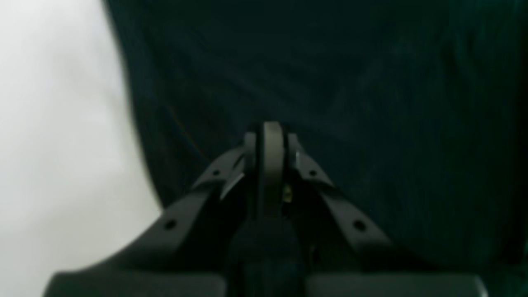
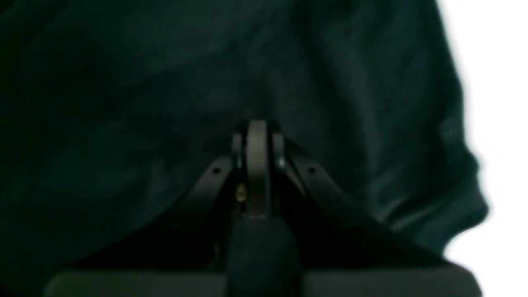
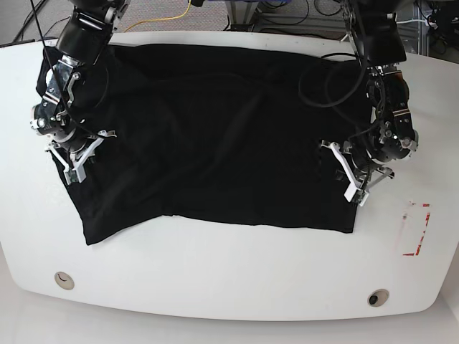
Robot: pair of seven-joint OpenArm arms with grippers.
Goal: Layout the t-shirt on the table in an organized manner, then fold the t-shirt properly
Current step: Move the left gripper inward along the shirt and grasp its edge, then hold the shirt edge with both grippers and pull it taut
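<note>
Roughly spread, the large plain black cloth t-shirt covers the big white smooth surface, lower hem crooked, left corner sagging. Going left to right in base view: right pincer sits on the shirt's left edge, clenched, whether it pinches cloth unclear; left pincer at the right edge, also clenched. Risk: uneven pulls would bunch the wrinkled middle or drag the shirt off-square
</note>
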